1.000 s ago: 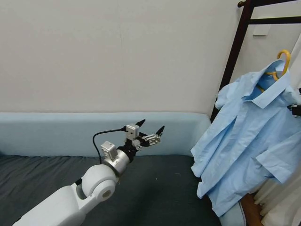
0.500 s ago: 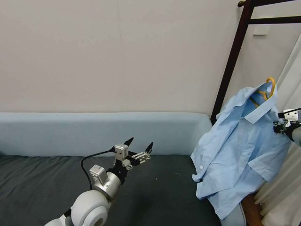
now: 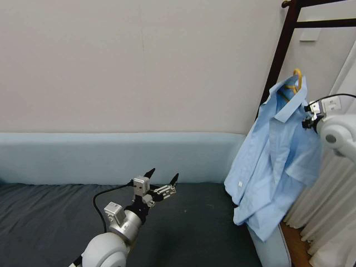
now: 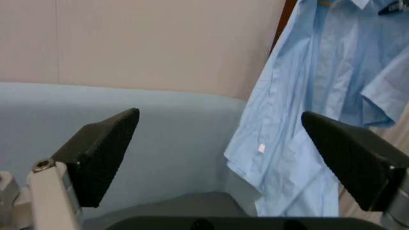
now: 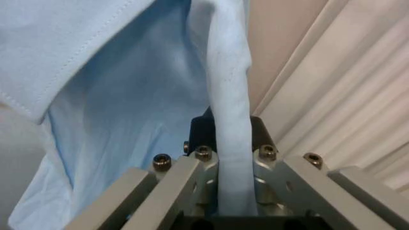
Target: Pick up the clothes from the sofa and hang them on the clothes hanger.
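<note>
Both aloft: left gripper (image 3: 163, 173) wide above dark sofa (image 3: 211, 233); right gripper (image 3: 309, 115) clamps blue shirt (image 3: 272, 161) beside wooden rack (image 3: 281, 50).

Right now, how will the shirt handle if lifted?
Likely floppy: the shirt drapes in folds off the hanger. Probably light: the right gripper holds it by one pinched fold. May sway: most hangs below the grip.

The head camera looks forward and down over the sofa (image 3: 111, 153). The left wrist camera faces past its fingers (image 4: 102, 151) toward the distant blue shirt (image 4: 307, 110). The right wrist camera sits right against that shirt, shared by all three.
</note>
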